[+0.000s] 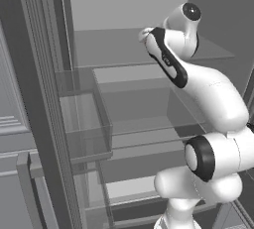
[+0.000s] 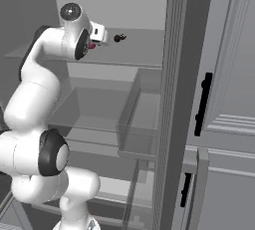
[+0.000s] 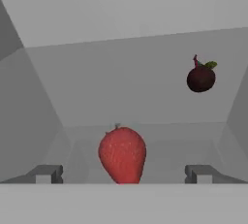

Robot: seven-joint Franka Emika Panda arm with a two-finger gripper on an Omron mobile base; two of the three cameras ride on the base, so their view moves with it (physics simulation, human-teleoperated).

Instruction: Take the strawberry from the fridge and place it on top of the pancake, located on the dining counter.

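The strawberry (image 3: 122, 154) is seen in the hand view, red and pointed end down. It is found on a glass shelf (image 2: 139, 50) high up in the open fridge (image 1: 124, 5). In the right base view a small bit of red (image 2: 91, 46) is seen just behind the robot's wrist.

The strawberry is placed between the two fingers (image 3: 46, 173) of the claw (image 3: 122, 174). The claw is held wide open. Nothing is gripped by it, and a gap is left on each side of the fruit.

A dark, almost black ball (image 3: 200, 78) with a little stem and a green leaf is seen farther back on the same shelf. It is set apart from the strawberry, to the right in the hand view. It is also seen in the right base view (image 2: 118, 38), just past the hand.

The white arm (image 1: 198, 84) is stretched up and into the fridge. More glass shelves are seen below. A clear bin (image 1: 82, 119) is hung on the open door.
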